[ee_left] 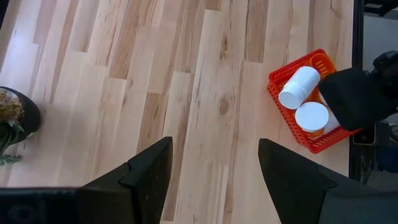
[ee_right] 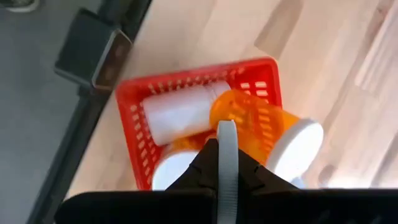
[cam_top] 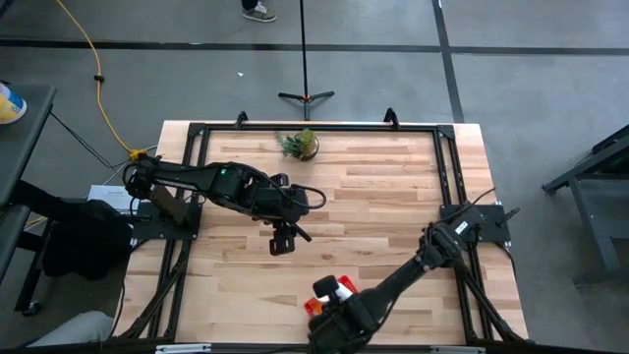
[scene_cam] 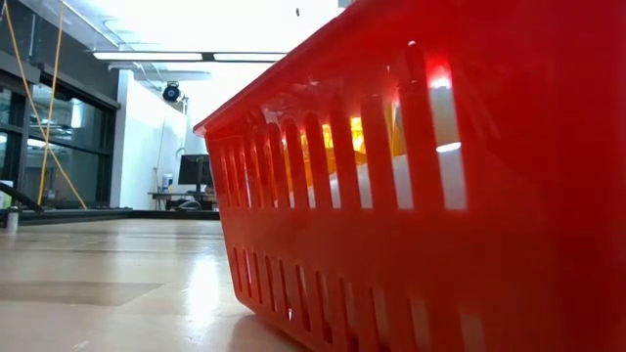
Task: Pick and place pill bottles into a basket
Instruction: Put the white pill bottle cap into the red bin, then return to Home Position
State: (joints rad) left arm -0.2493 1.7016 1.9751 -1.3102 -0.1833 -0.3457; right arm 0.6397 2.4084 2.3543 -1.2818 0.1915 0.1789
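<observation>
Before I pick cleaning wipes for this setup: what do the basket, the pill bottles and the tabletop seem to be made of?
The basket looks like glossy moulded red plastic: slotted walls, light glowing through. The pill bottles seem translucent orange plastic with matte white caps, probably plastic too. The tabletop looks like pale wood planks with visible grain and a slight sheen, possibly sealed.

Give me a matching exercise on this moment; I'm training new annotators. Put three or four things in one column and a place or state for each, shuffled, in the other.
Things:
1. basket
2. potted plant
3. left tool
4. right tool

Places or states:
A. near the table's far edge
B. open, over bare wood mid-table
C. at the table's near edge, with pill bottles in it
D. closed, directly above the basket

Pairs: 1-C, 2-A, 3-B, 4-D
</observation>
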